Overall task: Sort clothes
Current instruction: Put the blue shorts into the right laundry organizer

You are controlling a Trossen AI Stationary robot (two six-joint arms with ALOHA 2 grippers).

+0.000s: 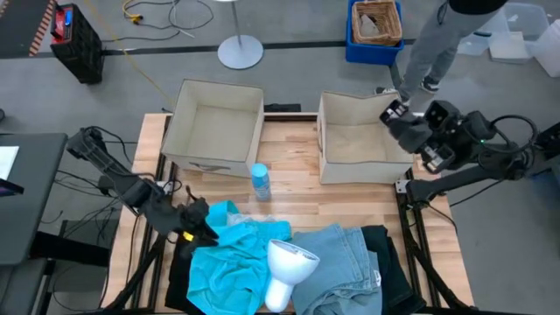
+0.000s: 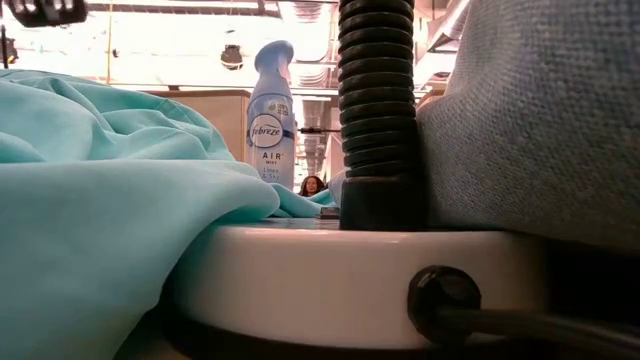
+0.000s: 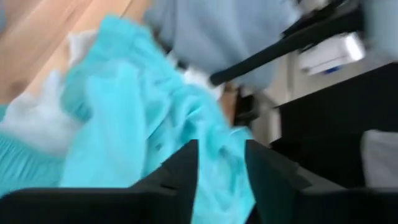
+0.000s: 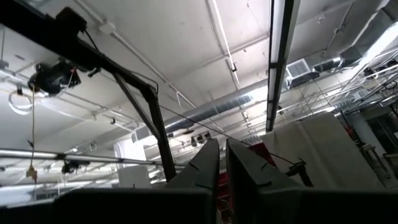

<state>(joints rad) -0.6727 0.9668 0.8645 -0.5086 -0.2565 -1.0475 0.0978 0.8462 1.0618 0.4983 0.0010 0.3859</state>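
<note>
Turquoise garment (image 1: 229,262): heaped at counter (image 1: 297,188) front beside grey-blue garment (image 1: 337,262), awaiting sorting. Left end effector (image 3: 221,163): parted, empty, above the turquoise garment. Right end effector (image 4: 222,163): nearly pressed together, empty, raised over right box (image 1: 354,140).

Grey concrete floor (image 1: 289,22) surrounds a light wooden table (image 1: 297,197). At 12 o'clock beyond the table, a round white stand base (image 1: 240,51) with loose cables (image 1: 175,16) trailing nearby. At 1 o'clock, a blue crate (image 1: 374,31) holding a woven basket. At 10 o'clock, a black crate (image 1: 74,42) beside hazard-striped floor marking. At 9 o'clock, a dark desk edge (image 1: 26,197). A person's grey-trousered legs (image 1: 433,48) stand at 2 o'clock. Overhead: white ceiling, silver round duct (image 4: 211,112), long strip light (image 4: 280,62), black frame bars (image 4: 93,53). Room brightly lit.
</note>
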